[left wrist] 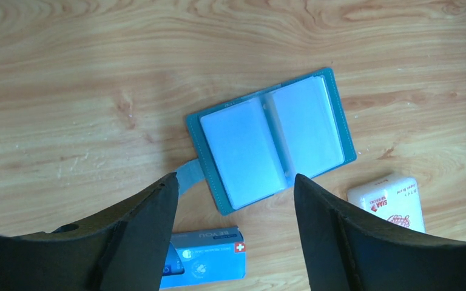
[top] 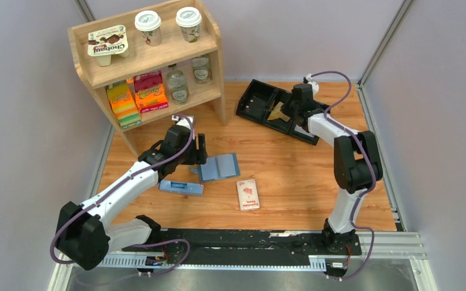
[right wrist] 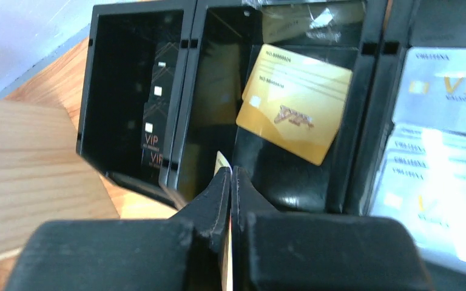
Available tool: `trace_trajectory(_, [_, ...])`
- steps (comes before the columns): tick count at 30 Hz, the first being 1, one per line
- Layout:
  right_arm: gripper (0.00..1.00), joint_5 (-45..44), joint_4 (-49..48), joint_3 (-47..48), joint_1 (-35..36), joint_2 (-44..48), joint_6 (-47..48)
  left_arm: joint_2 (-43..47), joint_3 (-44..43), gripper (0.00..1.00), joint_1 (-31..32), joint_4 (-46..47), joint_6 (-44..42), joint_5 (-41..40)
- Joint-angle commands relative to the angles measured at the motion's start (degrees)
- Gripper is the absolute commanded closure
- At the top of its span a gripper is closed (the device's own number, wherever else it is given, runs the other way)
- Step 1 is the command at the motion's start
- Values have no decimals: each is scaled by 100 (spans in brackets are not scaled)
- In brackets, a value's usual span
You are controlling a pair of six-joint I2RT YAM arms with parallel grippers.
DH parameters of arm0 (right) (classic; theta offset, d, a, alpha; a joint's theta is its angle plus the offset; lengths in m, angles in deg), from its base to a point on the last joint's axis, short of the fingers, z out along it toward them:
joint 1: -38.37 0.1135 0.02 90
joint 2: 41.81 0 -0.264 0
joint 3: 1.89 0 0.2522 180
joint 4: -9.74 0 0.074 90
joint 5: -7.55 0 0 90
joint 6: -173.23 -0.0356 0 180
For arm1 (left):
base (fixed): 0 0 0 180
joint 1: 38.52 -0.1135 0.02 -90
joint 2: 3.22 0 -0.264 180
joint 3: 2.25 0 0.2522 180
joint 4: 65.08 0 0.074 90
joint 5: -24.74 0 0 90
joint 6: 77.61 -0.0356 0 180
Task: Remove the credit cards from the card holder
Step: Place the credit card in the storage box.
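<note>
The right tool (right wrist: 230, 173) should centre over the tray's (right wrist: 189, 91) middle bin, where a gold card (right wrist: 294, 100) lies, before releasing. It is clamped on a thin card (right wrist: 221, 160). The left tool (left wrist: 233, 177) hangs wide open, empty, above the holder (left wrist: 271, 139), which is spread on the desk (left wrist: 97, 73).

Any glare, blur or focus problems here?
Top external: evenly lit, sharp. Left wrist: holder sleeves glare pale; left end effector dark, soft. Right wrist: silver cards washed out, blurred; right end effector and held card out of focus; gold card readable.
</note>
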Motion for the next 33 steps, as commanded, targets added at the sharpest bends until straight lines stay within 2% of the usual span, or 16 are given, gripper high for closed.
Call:
trace_trajectory(1, [97,-81,-433,761,-18,-567,326,78,80,21,-163,5,325,427])
trace_trajectory(8, [97,-266,-293,1166,-97,-1043,423,-53,89,21,-216,-57,377,480])
trace_trajectory(10, [94,-222,-179,1245,-123,-1113,449,-88,89,21,-224,-57,386,489])
trace_trajectory(11, [85,-239,-126,1306,-132,-1148,510,-106,80,21,-225,-74,404,489])
trace_trajectory(15, [62,-668,243,1290,-123,-956,704,-185,45,20,-251,-215,465,402])
trace_trajectory(17, [56,-897,392,1228,-123,-711,792,-220,27,20,-251,-303,518,332])
trace_trajectory(25, [47,-1031,999,825,157,432,1091,-553,-43,21,-304,-523,650,243])
trace_trajectory(30, [45,-320,1174,227,596,1153,986,-783,-113,22,-391,-584,685,357])
trace_trajectory(33, [45,260,1490,-19,869,1251,793,-941,-113,24,-479,-567,720,463])
